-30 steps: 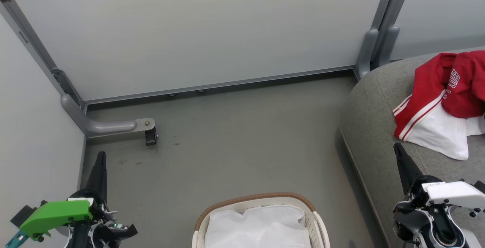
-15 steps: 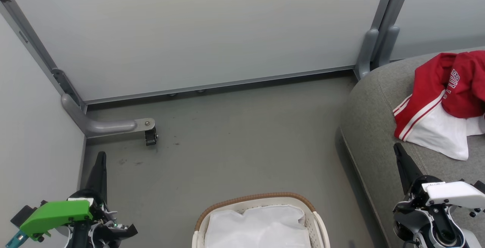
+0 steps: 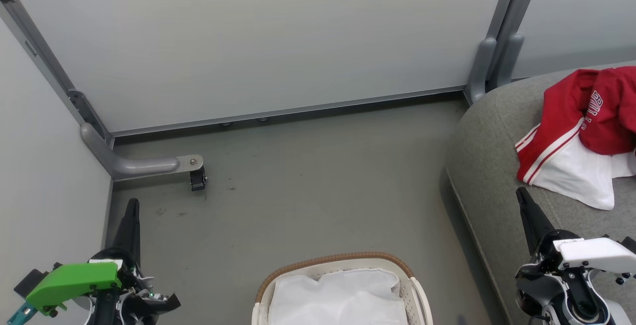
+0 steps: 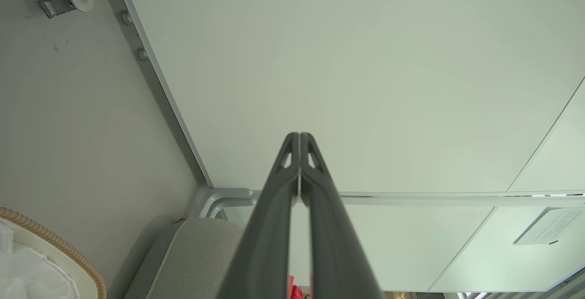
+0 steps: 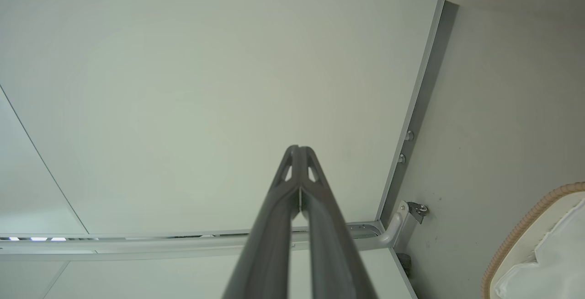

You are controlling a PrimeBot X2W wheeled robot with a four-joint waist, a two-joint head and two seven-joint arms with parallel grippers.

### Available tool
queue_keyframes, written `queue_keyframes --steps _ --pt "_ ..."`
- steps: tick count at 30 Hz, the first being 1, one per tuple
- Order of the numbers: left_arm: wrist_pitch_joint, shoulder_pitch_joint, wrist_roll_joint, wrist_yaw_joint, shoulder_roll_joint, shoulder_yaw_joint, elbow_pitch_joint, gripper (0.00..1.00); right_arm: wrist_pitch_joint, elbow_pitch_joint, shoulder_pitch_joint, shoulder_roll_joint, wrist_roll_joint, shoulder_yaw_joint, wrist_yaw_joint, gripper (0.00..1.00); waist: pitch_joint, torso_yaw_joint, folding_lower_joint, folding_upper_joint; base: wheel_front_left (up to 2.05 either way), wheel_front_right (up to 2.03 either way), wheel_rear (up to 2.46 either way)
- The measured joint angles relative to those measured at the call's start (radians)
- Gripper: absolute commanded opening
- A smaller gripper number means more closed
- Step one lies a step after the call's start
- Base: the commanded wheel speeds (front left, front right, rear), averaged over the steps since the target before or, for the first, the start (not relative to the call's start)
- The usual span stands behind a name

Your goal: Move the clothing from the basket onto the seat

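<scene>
Left gripper (image 3: 131, 215): fingers pressed together, empty, parked low left over the floor (image 3: 308, 176), near the left wall panel (image 3: 49, 166).
Right gripper (image 3: 526, 205): same, pinched closed, nothing held, tip over the front part of the seat (image 3: 487, 166).

Clothing (image 3: 586, 126): heaped red-and-white on the seat, far right, white hem toward the right gripper but apart from it. Runs off the frame edge, so probably both garments; can't count them.
Basket (image 3: 333, 260): low centre on the floor, between the 2 grippers, apart from the seat. Inside: white liner (image 3: 338, 295), no red visible.

Judging the move as done or nearly done.

Risks:
- Right fingers pushed forward could hook the white hem and drag the heap off the seat.
- Another dip into the basket could grab the liner by mistake: soft and white, easy to pinch.
- Heap loose and unfolded; could slump if nudged.
- Left arm swung outward could clip the wall panel.

Around:
- Grey bracket foot with small black caster (image 3: 197, 178) on the floor upper left, well apart from the basket.
- 2 grey posts (image 3: 497, 56) at the corner behind the seat.
- Back wall panel (image 3: 258, 41) ahead.
- Bare floor between basket and seat.
</scene>
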Motion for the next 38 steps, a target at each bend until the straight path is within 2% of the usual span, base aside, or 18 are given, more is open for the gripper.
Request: queue_keyframes --steps 38 --pt "0.0 0.0 0.0 0.0 0.0 0.0 0.0 0.0 0.0 0.0 0.0 0.0 0.0 0.0 0.0 0.0 0.0 0.0 0.0 0.0 0.0 0.0 0.0"
